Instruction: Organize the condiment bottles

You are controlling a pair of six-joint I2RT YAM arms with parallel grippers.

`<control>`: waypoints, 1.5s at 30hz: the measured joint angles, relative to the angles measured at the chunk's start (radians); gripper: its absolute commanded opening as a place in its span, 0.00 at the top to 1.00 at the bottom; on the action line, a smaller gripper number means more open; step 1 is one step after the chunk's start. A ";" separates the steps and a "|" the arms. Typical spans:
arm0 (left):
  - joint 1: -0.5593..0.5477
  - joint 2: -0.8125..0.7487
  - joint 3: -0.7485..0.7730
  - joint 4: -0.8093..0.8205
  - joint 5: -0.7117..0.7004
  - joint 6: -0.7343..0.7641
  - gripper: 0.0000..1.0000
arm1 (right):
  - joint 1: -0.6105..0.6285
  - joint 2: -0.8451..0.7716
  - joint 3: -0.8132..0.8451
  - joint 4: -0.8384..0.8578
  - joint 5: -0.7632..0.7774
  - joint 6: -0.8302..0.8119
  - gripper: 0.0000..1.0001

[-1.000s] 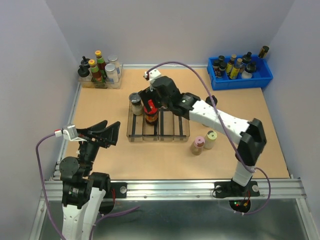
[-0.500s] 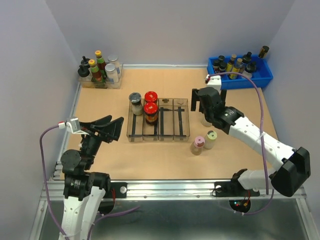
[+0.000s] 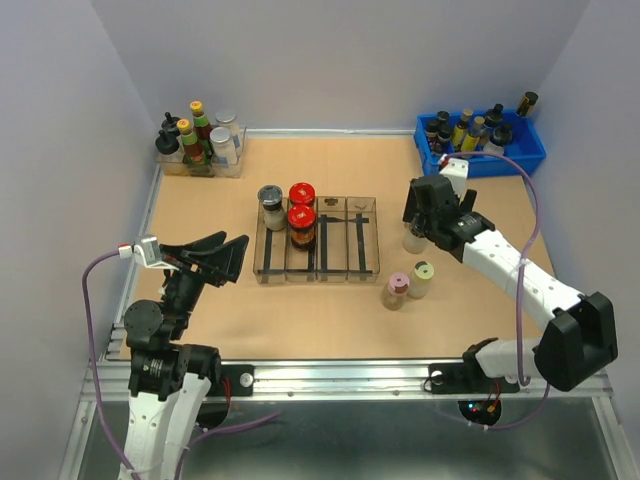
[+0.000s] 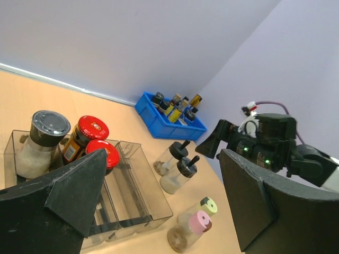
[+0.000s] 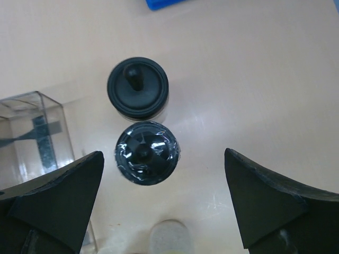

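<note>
A clear divided tray [image 3: 345, 240] mid-table holds a grey-lidded jar [image 3: 271, 205] and two red-lidded jars [image 3: 302, 193] [image 3: 302, 222] in its left slots. A pink-capped jar [image 3: 397, 290] and a pale-yellow-capped jar [image 3: 421, 277] stand to the tray's front right. Two black knob-capped jars [image 5: 137, 87] [image 5: 147, 152] stand right of the tray. My right gripper [image 5: 163, 153] is open, tilted above them, with neither yet between its jaws. My left gripper [image 3: 225, 258] is open and empty, held above the table's left front.
A clear holder [image 3: 200, 150] with taller bottles stands at the back left corner. A blue bin [image 3: 480, 150] of slim dark bottles sits at the back right. The tray's two right slots hold nothing. The left wrist view shows the tray [image 4: 137, 180] and all the jars.
My right gripper left the front red-lidded jar in the tray and swung right, now open over the black knob-capped jars. The left arm barely moved.
</note>
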 measured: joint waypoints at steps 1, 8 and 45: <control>0.000 0.000 0.000 0.000 0.000 0.000 0.01 | -0.014 0.017 -0.006 -0.004 -0.004 0.005 0.00; 0.000 -0.008 -0.001 0.000 -0.001 0.000 0.01 | -0.034 0.064 -0.030 0.017 -0.069 0.004 0.00; 0.000 -0.022 -0.002 -0.003 -0.005 0.008 0.01 | -0.107 0.020 0.008 -0.008 -0.524 -0.048 1.00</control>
